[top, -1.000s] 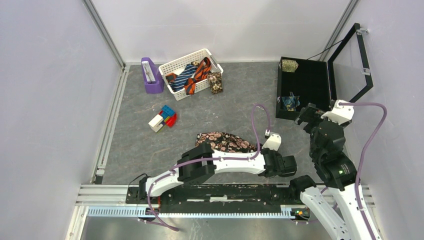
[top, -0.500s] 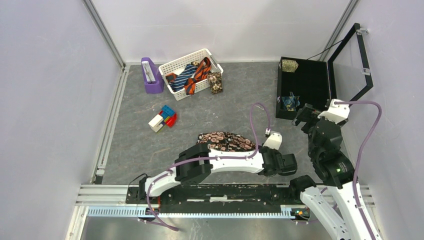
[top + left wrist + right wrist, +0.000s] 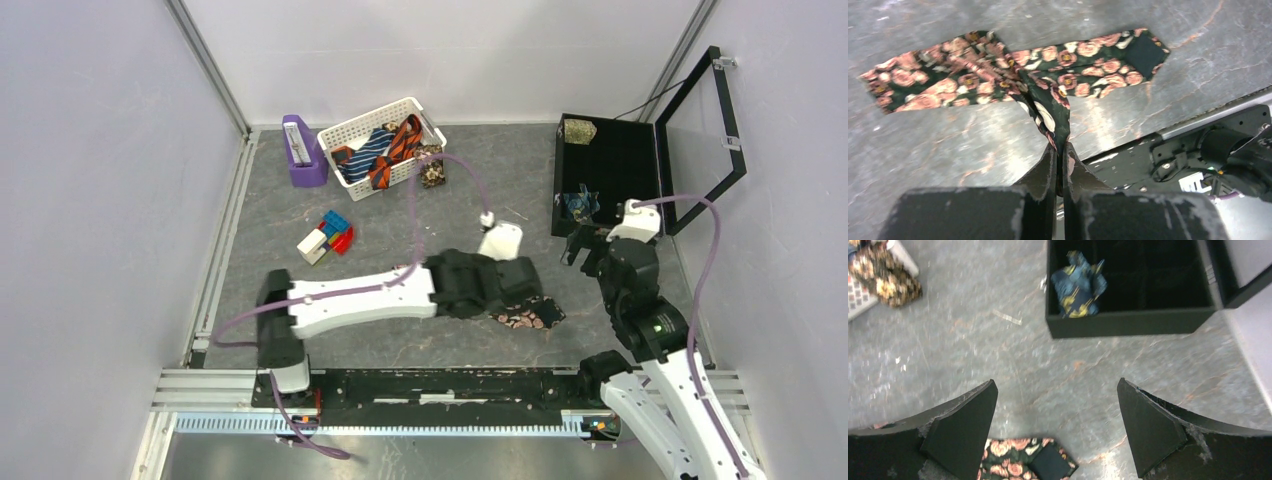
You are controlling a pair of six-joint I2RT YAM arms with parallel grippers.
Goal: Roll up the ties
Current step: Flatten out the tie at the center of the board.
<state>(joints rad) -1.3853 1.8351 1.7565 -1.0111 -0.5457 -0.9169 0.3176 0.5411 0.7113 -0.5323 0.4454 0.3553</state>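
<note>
The dark tie with pink-cream flowers [image 3: 1048, 85] lies spread on the grey table and is pinched up at a fold in its middle. My left gripper [image 3: 1060, 150] is shut on that fold. In the top view the gripper [image 3: 520, 295] covers most of the tie [image 3: 530, 318]. My right gripper [image 3: 1058, 385] is open and empty, hovering behind the tie's dark-backed end [image 3: 1023, 462]. In the top view it [image 3: 588, 245] is just right of the left gripper. More ties lie in the white basket [image 3: 345, 135]: navy-white striped [image 3: 365, 155] and orange-black striped [image 3: 400, 140].
A tan floral tie [image 3: 431, 165] lies beside the basket. The open black case [image 3: 620, 170] at the far right holds a teal tie [image 3: 1078, 285] and an olive-gold one [image 3: 578, 130]. Toy blocks [image 3: 325, 238] and a purple holder [image 3: 300, 150] stand on the left.
My left arm has swung up and slightly to the left with the fold of the floral tie. My right gripper has moved left and nearer, away from the case.
</note>
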